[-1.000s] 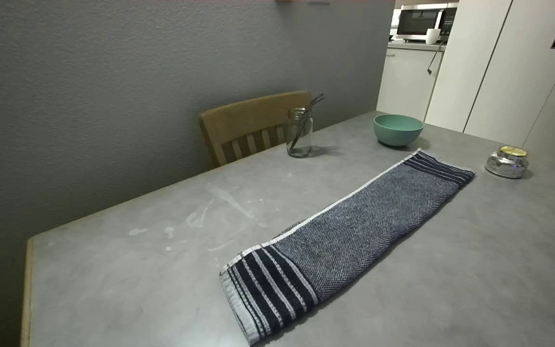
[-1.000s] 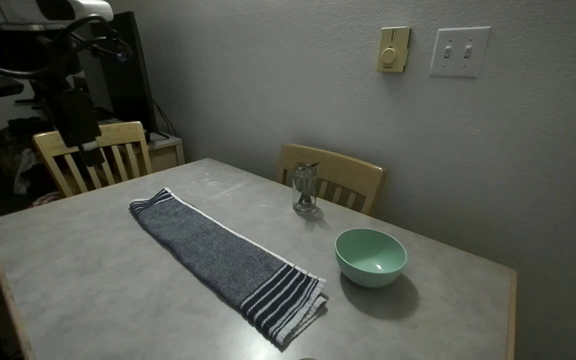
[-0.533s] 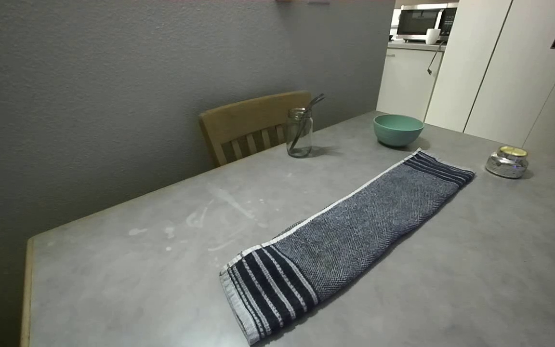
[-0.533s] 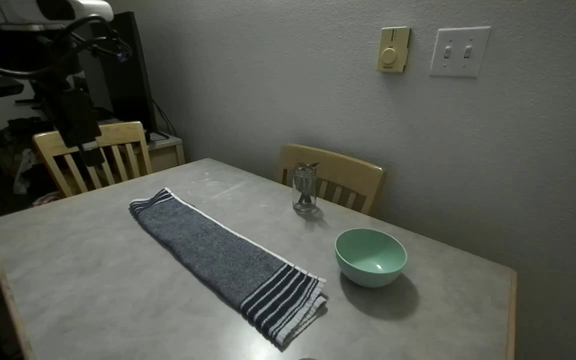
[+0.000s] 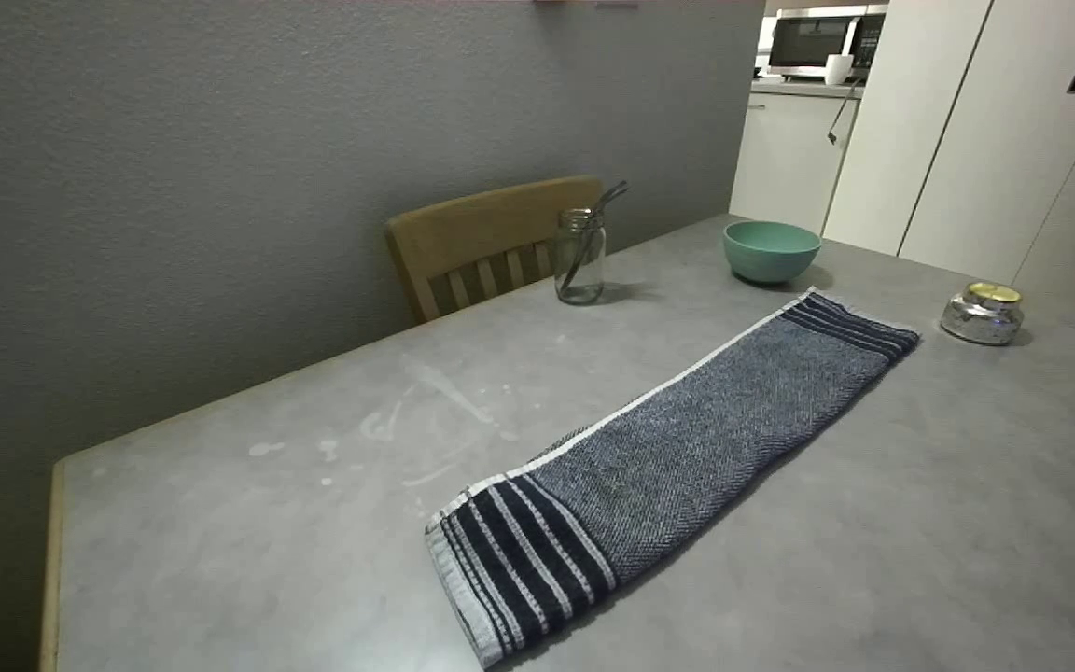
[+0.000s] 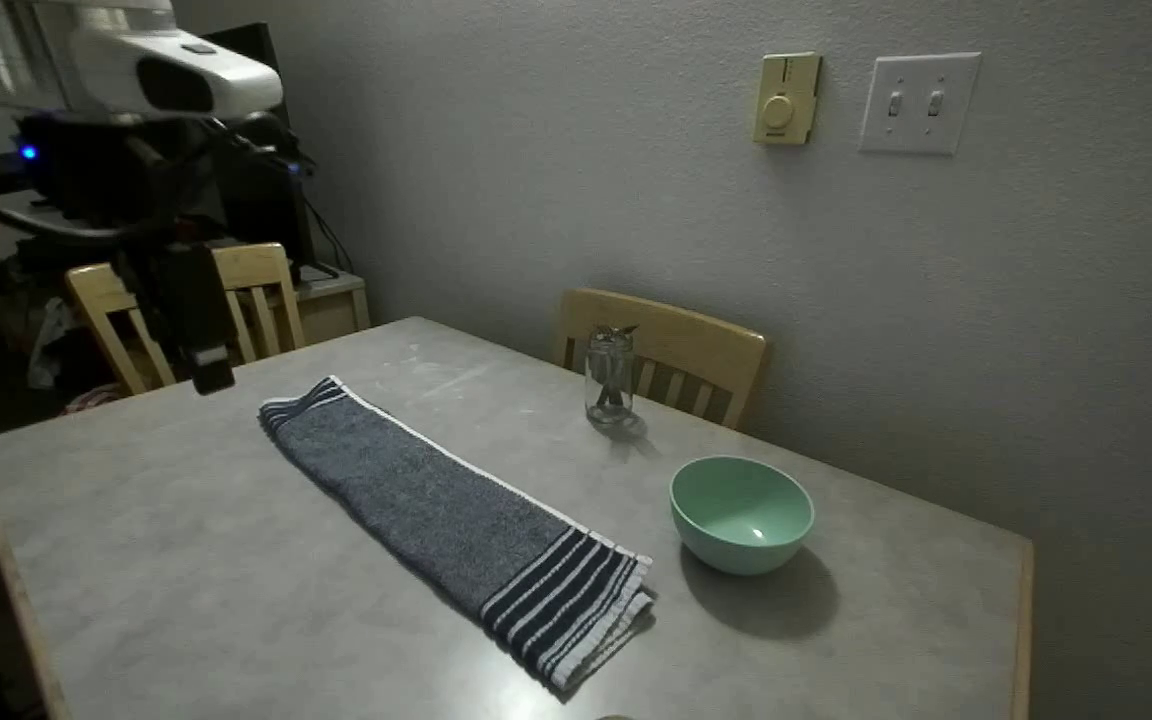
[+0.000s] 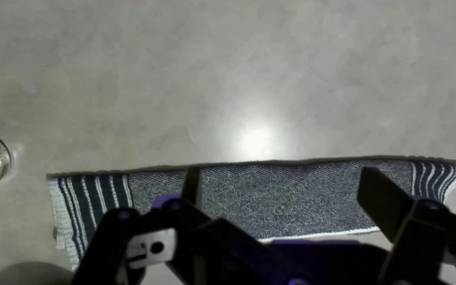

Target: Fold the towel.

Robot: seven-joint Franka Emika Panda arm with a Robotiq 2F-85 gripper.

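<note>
The towel (image 5: 705,420) is dark grey with navy and white striped bands at its short ends. It lies flat on the table as a long narrow strip in both exterior views (image 6: 436,500). A white edge runs along one long side, and the layers at one striped end (image 6: 596,610) sit slightly apart. In the wrist view, the towel (image 7: 275,198) spans beneath my gripper (image 7: 282,172). My gripper is open and empty, its fingers wide apart above the towel. In an exterior view, my gripper (image 6: 214,375) hangs in the air above the table, beyond the towel's far striped end.
A green bowl (image 6: 741,515) stands close to one striped end. A glass jar with utensils (image 5: 580,261) stands near the wall-side edge. A silver candle jar (image 5: 983,317) is beside the towel's end. Wooden chairs (image 6: 661,345) stand at the table's edges.
In the last half second my arm and gripper have moved lower and somewhat to the right in an exterior view, closer to the table and towel. The towel has not moved.
</note>
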